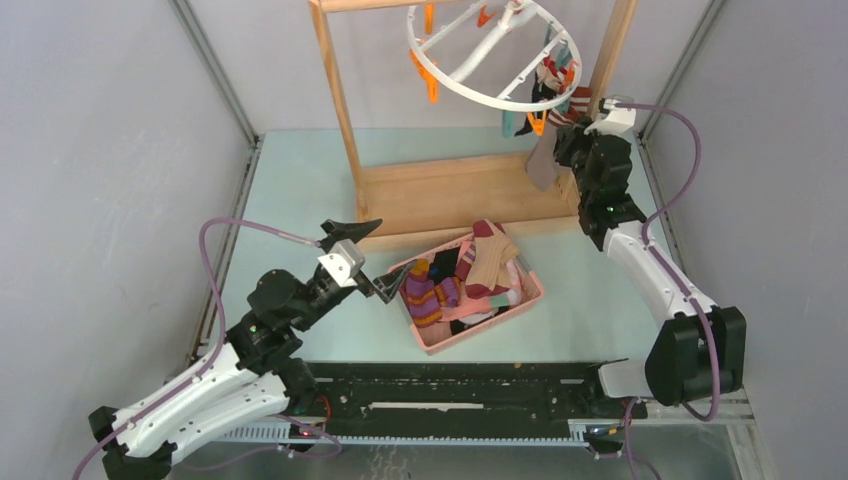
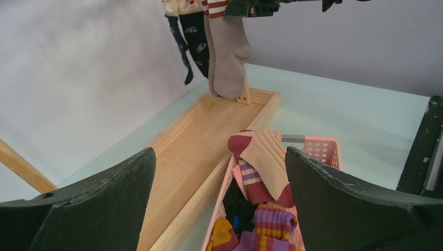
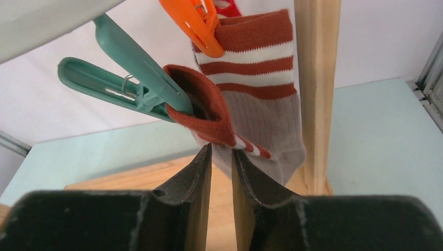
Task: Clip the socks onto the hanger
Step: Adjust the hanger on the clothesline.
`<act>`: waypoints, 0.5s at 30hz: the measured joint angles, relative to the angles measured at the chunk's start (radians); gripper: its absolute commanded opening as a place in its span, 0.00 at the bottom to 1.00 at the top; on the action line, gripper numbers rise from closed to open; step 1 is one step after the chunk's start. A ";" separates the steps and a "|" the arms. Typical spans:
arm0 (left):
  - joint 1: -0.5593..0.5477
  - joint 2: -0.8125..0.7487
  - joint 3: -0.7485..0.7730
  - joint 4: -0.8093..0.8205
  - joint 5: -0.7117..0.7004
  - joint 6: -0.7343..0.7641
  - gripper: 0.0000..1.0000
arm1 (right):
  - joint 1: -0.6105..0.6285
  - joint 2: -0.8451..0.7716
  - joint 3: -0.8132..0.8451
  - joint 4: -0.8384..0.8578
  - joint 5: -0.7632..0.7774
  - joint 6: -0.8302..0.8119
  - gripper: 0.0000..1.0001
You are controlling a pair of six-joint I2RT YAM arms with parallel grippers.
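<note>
Reaching up under the white hanger (image 1: 490, 102), the right gripper (image 3: 220, 149) sets its narrow jaws right at the rust cuff of the striped sock (image 3: 256, 89). That cuff sits in the mouth of a teal clip (image 3: 130, 78). Pinching or only touching? I can't tell. Down low, the left gripper (image 1: 389, 260) hangs wide open at the pink basket's (image 1: 470, 337) corner, more socks (image 1: 480, 262) heaped inside.
</note>
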 measured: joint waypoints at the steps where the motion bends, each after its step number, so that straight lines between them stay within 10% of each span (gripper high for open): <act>1: 0.000 0.000 0.000 0.003 0.005 -0.004 0.98 | -0.005 0.011 0.010 0.001 -0.001 0.003 0.28; 15: 0.000 0.013 0.000 0.072 0.061 -0.058 0.99 | -0.039 0.187 0.169 0.063 -0.007 0.031 0.29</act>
